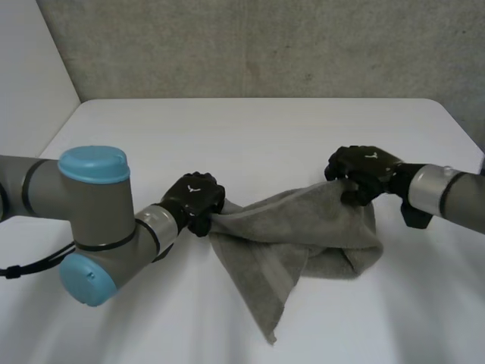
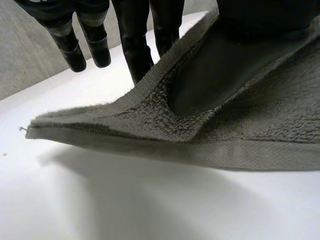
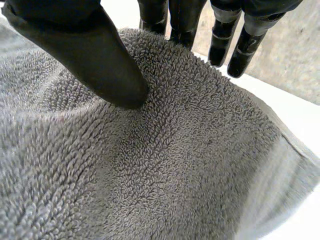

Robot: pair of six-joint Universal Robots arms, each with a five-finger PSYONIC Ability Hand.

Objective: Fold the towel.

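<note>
We see a grey terry towel (image 1: 299, 231), looped pile with a flat woven hem, stretched between our hands. Our left hand (image 1: 194, 199) pinches one edge, thumb against fingers; our right hand (image 1: 364, 174) pinches the opposite edge likewise. A pointed corner trails onto the smooth white counter (image 1: 227, 136).

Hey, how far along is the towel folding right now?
Done: both hands grip. The left hand pinches the grey towel near a corner of its hemmed edge; the right hand pinches the other end. In hand: the towel hangs between them, sagging in a bunch onto the white table. Left: no neat fold shows yet; it needs spreading and folding over.
</note>
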